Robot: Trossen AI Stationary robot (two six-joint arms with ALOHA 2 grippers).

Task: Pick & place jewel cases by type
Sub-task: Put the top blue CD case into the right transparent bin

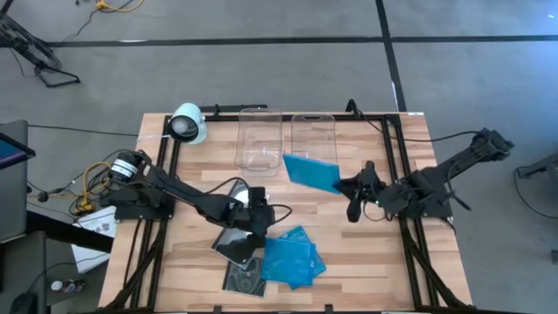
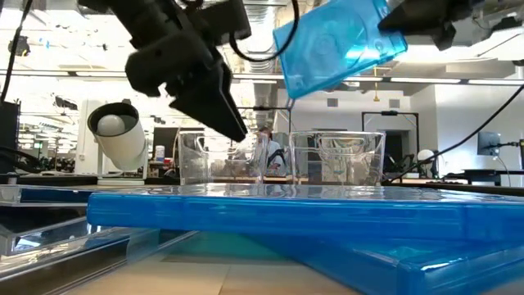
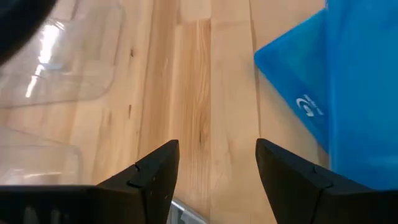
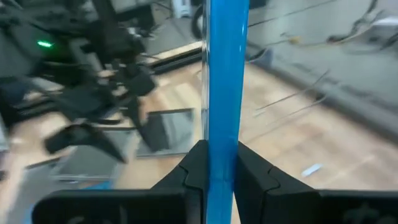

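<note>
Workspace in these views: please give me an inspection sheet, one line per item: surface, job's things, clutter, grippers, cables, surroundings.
Surface: wooden table, in a black frame.
Job's things: one blue case held in the air near the right tub; blue cases and clear/black cases piled at the front; left tub beside the right one.
Clutter: white lamp at the table's back left corner.
Grippers: right gripper shut on the blue case's edge; left gripper open, empty, above the pile.
Cables: bundle off the table's left side; a cable along the left arm.
Surroundings: grey floor; a lab room behind.
</note>
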